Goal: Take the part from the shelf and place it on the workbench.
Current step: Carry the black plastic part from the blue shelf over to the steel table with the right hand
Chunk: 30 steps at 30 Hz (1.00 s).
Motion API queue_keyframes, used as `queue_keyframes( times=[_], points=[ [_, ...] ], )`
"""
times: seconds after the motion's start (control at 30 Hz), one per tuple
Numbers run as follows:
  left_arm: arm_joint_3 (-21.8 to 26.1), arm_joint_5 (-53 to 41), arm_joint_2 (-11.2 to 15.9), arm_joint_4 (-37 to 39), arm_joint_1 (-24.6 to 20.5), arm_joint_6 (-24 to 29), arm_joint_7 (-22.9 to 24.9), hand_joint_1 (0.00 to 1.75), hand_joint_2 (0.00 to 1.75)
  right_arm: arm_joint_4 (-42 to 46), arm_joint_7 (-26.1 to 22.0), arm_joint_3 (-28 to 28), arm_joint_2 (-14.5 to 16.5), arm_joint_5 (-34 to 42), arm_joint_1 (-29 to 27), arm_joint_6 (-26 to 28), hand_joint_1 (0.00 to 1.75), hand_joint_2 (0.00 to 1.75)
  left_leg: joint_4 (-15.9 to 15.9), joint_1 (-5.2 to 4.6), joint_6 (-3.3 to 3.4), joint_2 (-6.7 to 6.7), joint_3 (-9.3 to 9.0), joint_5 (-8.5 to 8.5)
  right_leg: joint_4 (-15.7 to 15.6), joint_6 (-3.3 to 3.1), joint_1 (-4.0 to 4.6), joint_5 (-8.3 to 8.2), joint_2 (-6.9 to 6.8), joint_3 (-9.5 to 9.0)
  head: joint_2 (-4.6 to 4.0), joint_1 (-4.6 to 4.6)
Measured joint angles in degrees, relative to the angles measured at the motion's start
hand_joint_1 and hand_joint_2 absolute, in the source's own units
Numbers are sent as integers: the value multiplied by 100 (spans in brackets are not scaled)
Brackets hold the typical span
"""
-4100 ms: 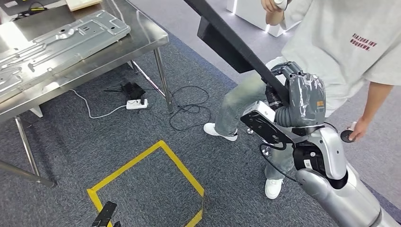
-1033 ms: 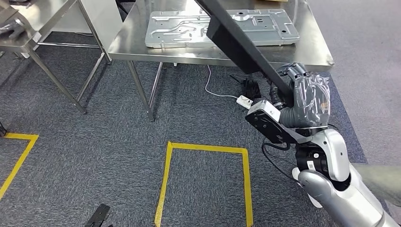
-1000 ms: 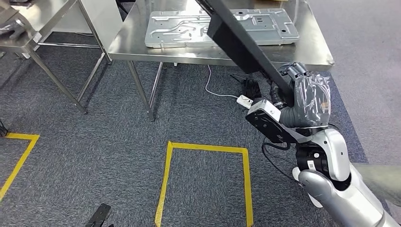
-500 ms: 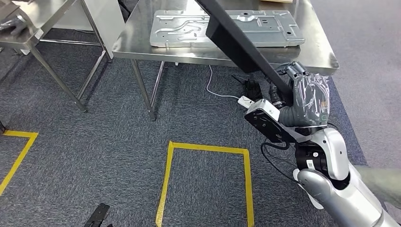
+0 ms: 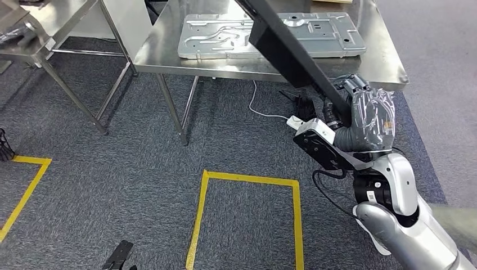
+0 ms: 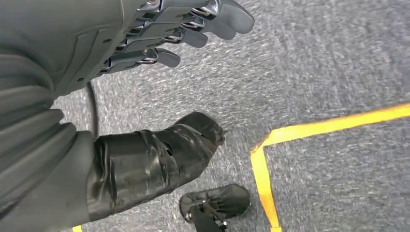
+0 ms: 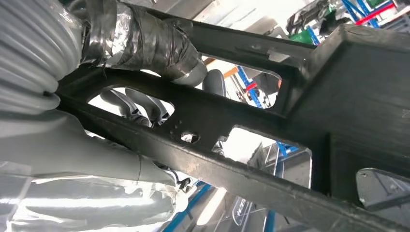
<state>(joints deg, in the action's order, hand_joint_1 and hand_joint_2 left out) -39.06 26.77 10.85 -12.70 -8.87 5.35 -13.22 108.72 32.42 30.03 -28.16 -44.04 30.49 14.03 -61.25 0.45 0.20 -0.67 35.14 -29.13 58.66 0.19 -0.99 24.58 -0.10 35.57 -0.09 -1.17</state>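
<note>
The right hand [image 5: 363, 115] is clamped round the long black part [image 5: 284, 48], whose length runs up toward eleven o'clock, its far end already over the workbench [image 5: 382, 59] (beside the grey metal plate [image 5: 225, 34]). The left hand [image 6: 159, 34] hangs with fingers apart, holding nothing.

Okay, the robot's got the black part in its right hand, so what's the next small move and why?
Probably step closer to the workbench. The right hand grips the black part low, its far end already over the bench where a metal panel lies, but the hand itself sits short of the edge.
</note>
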Motion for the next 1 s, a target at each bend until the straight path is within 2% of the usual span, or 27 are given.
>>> queue_keyframes(
  times=[0.03,0.1,0.13,0.17,0.2,0.23,0.3,0.33,0.47,0.53,0.6,0.63,0.67,0.7,0.77,0.8,0.83,0.93,1.0],
  points=[
    [0,-1,0,-1,-3,0,0,0,175,0,-1,0,1,0,5,0,175,175,-283,8,-21,14,135,-143,-11,-25,0,7,-6,-22,-1,-3],
    [0,-2,1,-1,4,0,2,0,175,-2,-1,0,1,0,9,-1,175,175,-1006,13,-56,23,523,-412,-8,-64,6,32,-12,-44,0,-6],
    [0,-2,0,0,13,0,3,0,175,-3,-1,0,1,0,7,-2,175,175,-1230,17,-69,23,667,-437,-2,-72,8,46,-12,-53,0,-7],
    [0,-2,0,0,22,0,5,0,175,-4,-1,0,1,0,6,-3,175,175,-1260,21,-78,24,721,-352,7,-73,7,63,-10,-64,1,-8],
    [0,-2,1,1,24,0,7,0,175,-4,-1,0,1,0,6,-3,175,175,-1052,26,-80,27,655,-166,20,-66,4,85,-8,-79,1,-8],
    [0,-2,2,0,22,0,8,0,175,-4,-1,0,1,0,6,-3,175,175,-694,32,-78,34,508,63,35,-50,1,112,-6,-99,0,-8],
    [0,-2,3,0,13,0,11,0,175,-5,-1,0,0,0,8,-3,175,175,-41,19,-53,41,206,325,67,1,19,162,-2,-119,-1,-4],
    [0,-2,2,0,11,0,15,0,175,-5,1,0,0,0,9,-5,175,175,115,10,-31,41,134,346,73,27,29,174,0,-120,-1,-3],
    [0,5,1,0,16,0,28,0,175,-6,5,0,0,0,7,-14,175,175,228,16,110,32,59,326,133,134,29,252,2,-112,1,2],
    [0,12,1,0,5,0,29,0,175,-7,5,0,-2,-1,8,-15,175,175,273,31,181,32,-5,322,615,174,18,493,2,111,1,13],
    [0,12,1,1,-1,0,35,0,175,-7,6,0,-2,-1,-6,-15,175,175,273,25,222,30,-29,296,1332,198,17,739,2,514,0,18],
    [0,11,1,0,2,-1,39,0,175,-9,8,0,-2,-1,-17,-15,175,175,268,21,229,28,-38,282,1537,205,16,753,2,657,0,17],
    [0,9,1,0,6,-1,43,0,175,-13,10,0,-2,-1,-26,-15,175,175,262,19,229,24,-52,264,1542,204,15,658,2,704,0,18],
    [0,6,-1,-1,8,-2,45,0,175,-16,12,0,-2,-1,-31,-15,175,175,254,19,223,19,-71,242,1341,195,15,473,2,645,0,18],
    [0,0,-4,-1,6,-2,46,0,175,-21,14,0,-2,-1,-25,-15,175,175,235,8,190,6,-108,189,620,154,28,80,3,332,1,19],
    [-1,-1,-5,-1,3,-2,48,0,175,-21,14,0,-2,-1,-20,-15,175,175,225,-1,166,1,-116,167,334,130,39,-9,3,197,1,15],
    [-1,-2,-5,-1,2,-2,52,0,175,-21,15,0,-2,-2,-19,-15,175,175,223,-10,137,-2,-119,154,161,109,52,-30,4,115,0,13],
    [-2,-1,-2,-1,0,-2,69,0,175,-22,21,0,-3,-2,-26,-15,175,175,236,-17,48,4,-136,119,53,41,44,13,10,53,1,8],
    [-1,-3,-2,-2,-6,-2,77,0,175,-22,23,0,-4,-2,-22,-15,175,175,-21,-12,-2,20,-37,-41,2,-27,14,19,6,-12,1,1]
  ],
)
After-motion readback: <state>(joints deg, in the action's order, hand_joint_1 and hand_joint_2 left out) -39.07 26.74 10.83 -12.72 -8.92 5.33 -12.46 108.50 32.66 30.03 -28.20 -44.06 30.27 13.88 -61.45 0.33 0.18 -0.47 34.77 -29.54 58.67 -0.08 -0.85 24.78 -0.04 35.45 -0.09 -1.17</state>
